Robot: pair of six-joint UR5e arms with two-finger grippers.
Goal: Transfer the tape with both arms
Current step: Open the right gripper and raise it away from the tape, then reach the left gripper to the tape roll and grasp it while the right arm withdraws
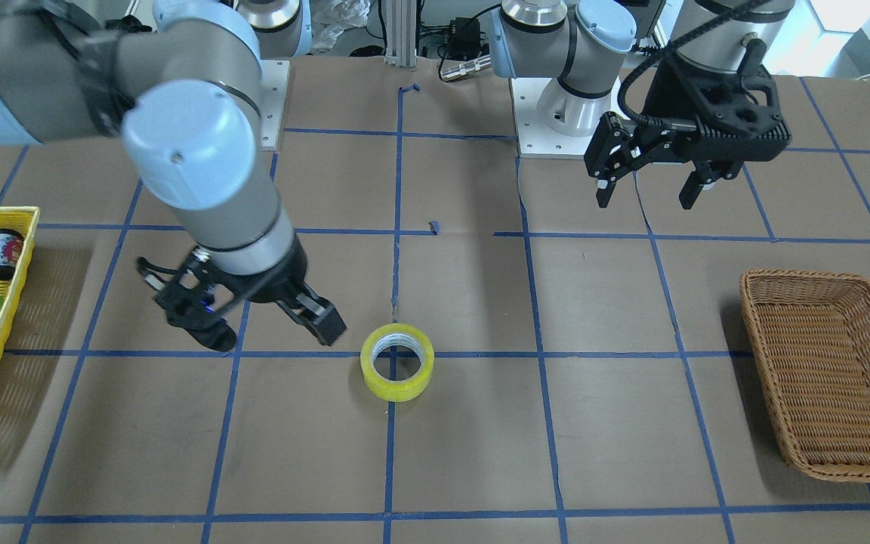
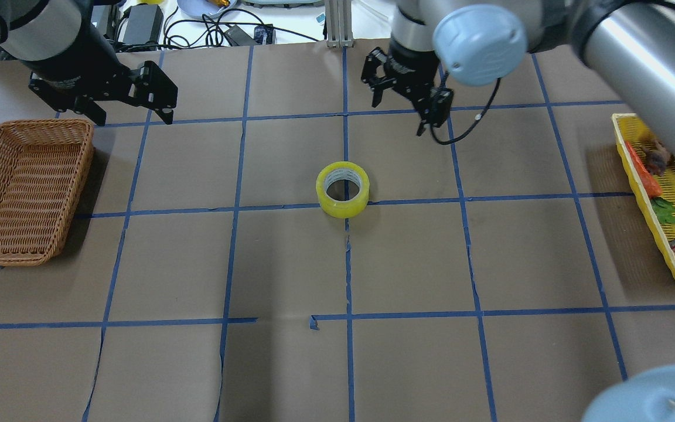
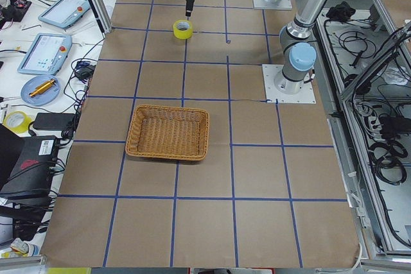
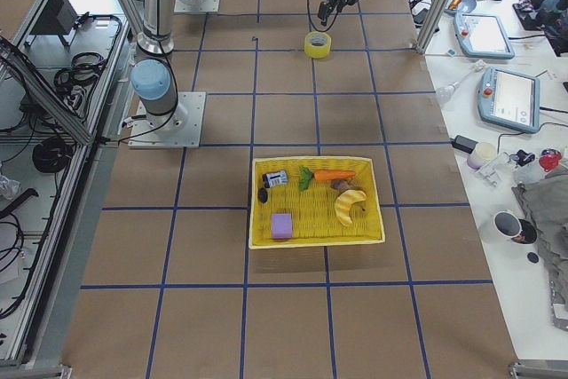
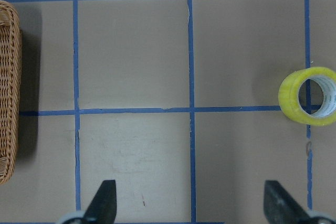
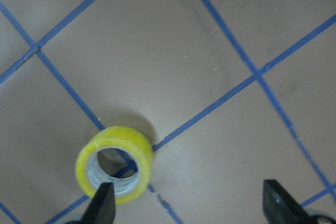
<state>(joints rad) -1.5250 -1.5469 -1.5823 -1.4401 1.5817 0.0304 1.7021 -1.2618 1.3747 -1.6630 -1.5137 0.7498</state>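
The tape (image 2: 343,189) lay flat on a crossing of blue lines (image 2: 460,200), with neither gripper touching it. The right gripper (image 1: 273,332) hung near it, jaws spread and empty. The left gripper (image 1: 645,198), likewise spread and empty, hung well apart, near the basket (image 2: 71,193).

Yellow tray (image 1: 18,264) partly beyond frame edge

one tape (image 2: 343,189); two baskets (image 2: 21,187) (image 4: 315,224)
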